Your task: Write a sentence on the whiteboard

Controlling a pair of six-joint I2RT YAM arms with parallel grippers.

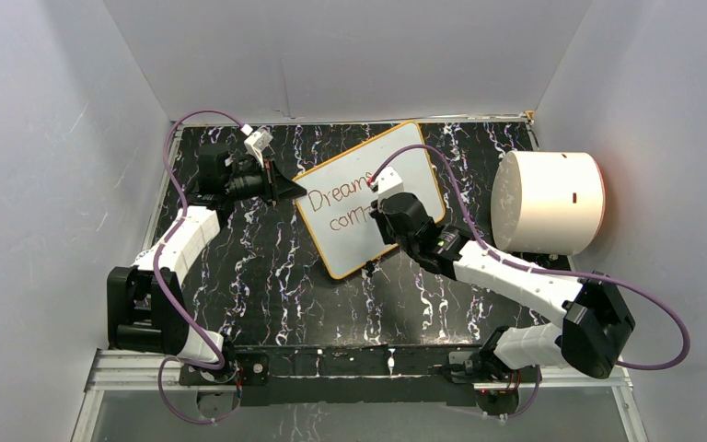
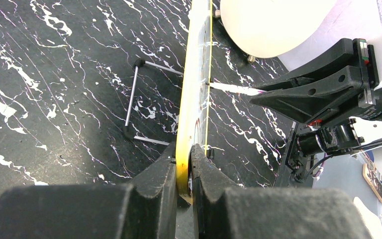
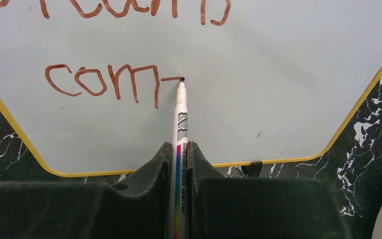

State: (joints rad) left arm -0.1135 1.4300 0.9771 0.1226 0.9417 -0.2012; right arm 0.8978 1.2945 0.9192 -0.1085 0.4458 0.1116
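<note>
At the far middle of the black marbled table [image 1: 267, 276] I see the whiteboard [image 1: 350, 247], with a wire stand [image 2: 132, 99] just behind it and a big white cylinder [image 1: 548, 203] off to its right. My left gripper [image 2: 184, 159] is clamped on the board's yellow left rim, one finger on each face. My right gripper [image 3: 179, 149] is pinched around a marker [image 3: 180, 114], whose tip touches the white face at the end of a short dash after the brown letters "com", below "Dreams".
</note>
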